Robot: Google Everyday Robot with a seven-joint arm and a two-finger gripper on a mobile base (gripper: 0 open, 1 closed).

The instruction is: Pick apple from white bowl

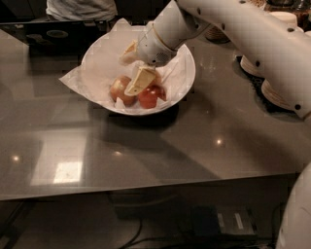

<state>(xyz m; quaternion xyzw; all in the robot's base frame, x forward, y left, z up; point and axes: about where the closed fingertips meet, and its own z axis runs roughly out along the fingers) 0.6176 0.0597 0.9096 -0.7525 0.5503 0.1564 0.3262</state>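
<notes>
The white bowl (187, 73), lined with crumpled white paper, stands at the back middle of the grey table. In it lie the yellowish-tan apple (119, 90) on the left and a deeper red apple (148, 98) on the right. My gripper (127, 74) reaches down into the bowl from the upper right. It is open and holds nothing. Its lower cream finger (140, 80) lies over the gap between the two apples, and its upper finger (129, 50) is near the bowl's back wall. The tan apple sits just below and left of the fingertips.
The white arm (252, 34) crosses over the bowl's right side. Stacks of small white bowls (277, 90) stand at the right edge of the grey table (146, 155). A dark tray (56, 34) and a person's torso (80, 8) are behind the bowl.
</notes>
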